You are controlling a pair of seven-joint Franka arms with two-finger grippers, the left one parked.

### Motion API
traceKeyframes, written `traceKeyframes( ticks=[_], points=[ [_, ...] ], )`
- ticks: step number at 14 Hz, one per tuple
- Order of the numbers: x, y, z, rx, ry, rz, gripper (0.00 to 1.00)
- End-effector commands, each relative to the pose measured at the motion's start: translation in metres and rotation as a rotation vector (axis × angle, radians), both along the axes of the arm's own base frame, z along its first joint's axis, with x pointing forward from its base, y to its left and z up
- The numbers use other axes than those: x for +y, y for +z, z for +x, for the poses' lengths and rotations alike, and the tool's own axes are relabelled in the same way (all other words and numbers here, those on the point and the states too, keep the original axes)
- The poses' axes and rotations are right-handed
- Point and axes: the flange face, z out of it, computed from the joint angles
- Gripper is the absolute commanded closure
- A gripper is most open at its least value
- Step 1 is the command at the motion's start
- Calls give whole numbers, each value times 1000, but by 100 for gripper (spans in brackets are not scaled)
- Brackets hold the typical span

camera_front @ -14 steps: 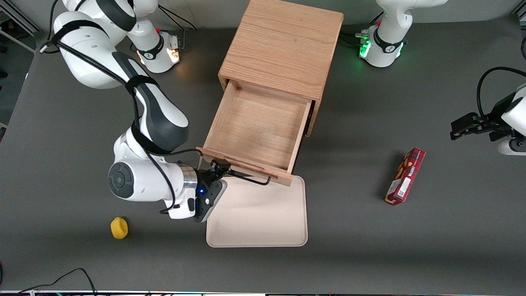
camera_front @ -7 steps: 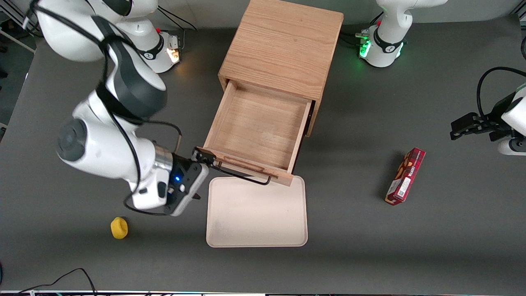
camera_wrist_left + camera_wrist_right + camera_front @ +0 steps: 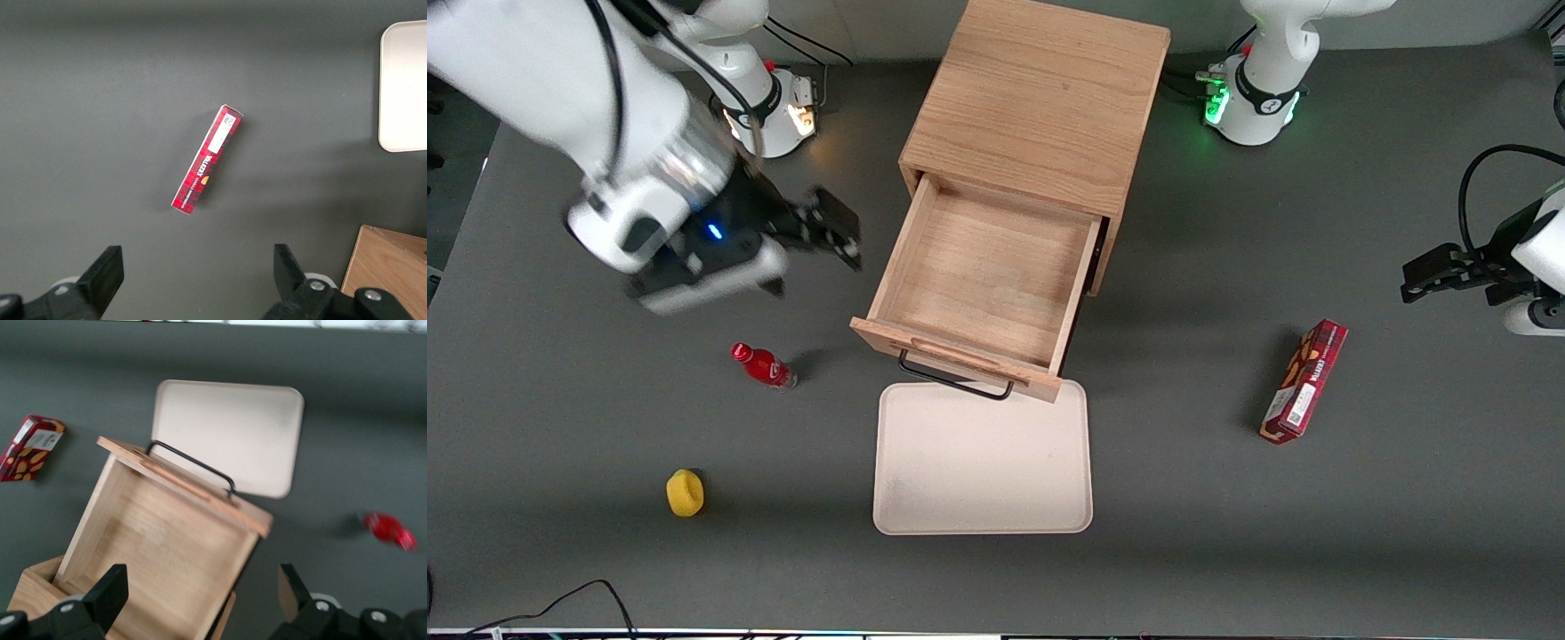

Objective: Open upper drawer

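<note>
Front view: my gripper (image 3: 831, 233) hangs wide, holding nothing, beside the upper drawer (image 3: 983, 280), which stands pulled out of the cabinet (image 3: 1040, 98) mid-table. Right wrist view: upper drawer (image 3: 170, 540) open, tray (image 3: 230, 433) just past its handle (image 3: 193, 463).

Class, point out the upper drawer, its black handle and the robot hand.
upper drawer (image 3: 987, 271): front view, bare wooden floor.
black handle (image 3: 951, 384): front view, bar's middle.
hand (image 3: 831, 229): front view, between open fingertips, beside the cabinet.
</note>
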Motion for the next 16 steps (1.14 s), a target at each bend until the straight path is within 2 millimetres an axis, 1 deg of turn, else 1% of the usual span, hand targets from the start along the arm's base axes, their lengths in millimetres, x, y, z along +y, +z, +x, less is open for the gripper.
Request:
traceKeyframes(
  ticks=[1,2,3,4,5,6,8,10,11,12,13,15,16],
  points=[
    [-72,39,-54,114,-161,-148,0],
    [-87,36,-64,160,-188,-188,0],
    [-99,32,-78,182,-211,-221,0],
    [-120,17,-84,207,-257,-248,0],
    [-140,7,-92,195,-277,-250,0],
    [-157,-10,-104,180,-226,-252,0],
    [-207,-44,-122,122,-230,-219,0],
    [-230,-68,-138,78,-226,-199,0],
    [-256,-76,-140,69,-234,-177,0],
    [-269,-76,-141,67,-213,-168,0],
    [-274,-75,-139,65,-178,-168,0],
    [-275,-70,-135,64,-184,-168,0],
    [-276,-64,-133,57,-181,-174,0]
  ],
)
